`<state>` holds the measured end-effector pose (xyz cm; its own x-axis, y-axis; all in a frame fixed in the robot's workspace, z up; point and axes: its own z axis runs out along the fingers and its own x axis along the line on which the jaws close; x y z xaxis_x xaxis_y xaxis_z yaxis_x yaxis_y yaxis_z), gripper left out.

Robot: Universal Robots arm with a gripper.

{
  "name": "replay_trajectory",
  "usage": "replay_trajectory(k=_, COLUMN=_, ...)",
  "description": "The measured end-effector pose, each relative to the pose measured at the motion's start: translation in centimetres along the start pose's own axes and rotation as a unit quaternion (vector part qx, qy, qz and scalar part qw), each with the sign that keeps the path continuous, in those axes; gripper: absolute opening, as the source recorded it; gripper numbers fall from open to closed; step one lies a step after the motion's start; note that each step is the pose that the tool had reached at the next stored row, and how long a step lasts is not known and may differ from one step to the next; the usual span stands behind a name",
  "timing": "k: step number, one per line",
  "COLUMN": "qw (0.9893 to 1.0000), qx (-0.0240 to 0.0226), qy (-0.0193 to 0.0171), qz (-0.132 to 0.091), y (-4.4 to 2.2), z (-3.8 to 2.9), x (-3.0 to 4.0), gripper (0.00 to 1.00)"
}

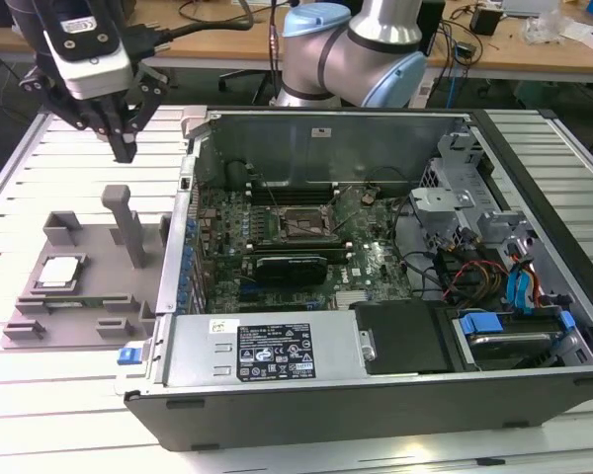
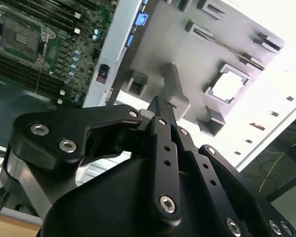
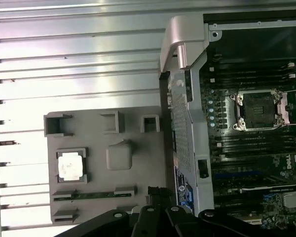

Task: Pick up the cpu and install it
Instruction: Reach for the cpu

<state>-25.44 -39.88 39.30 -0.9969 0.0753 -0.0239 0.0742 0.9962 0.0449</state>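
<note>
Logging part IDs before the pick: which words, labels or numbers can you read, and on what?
The power supply label: black-and-white print, too small to read.
The white sticker on the same housing: too small to read.
The cpu top: no marking legible.
Nothing can be quoted.

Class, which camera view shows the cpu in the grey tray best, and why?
The first wrist view: it looks straight down on the cpu, its whole square top plate unobstructed in the grey tray. The second wrist view shows it tilted and washed bright; the exterior view shows it obliquely, at the exterior view's left.
</note>
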Motion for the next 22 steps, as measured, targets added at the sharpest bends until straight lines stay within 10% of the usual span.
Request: replay_trajectory(k=22, qw=1.0, qx=0.0, qy=0.0, qz=0.0, y=-0.64, z=-0.15, x=8.55, gripper=0.11)
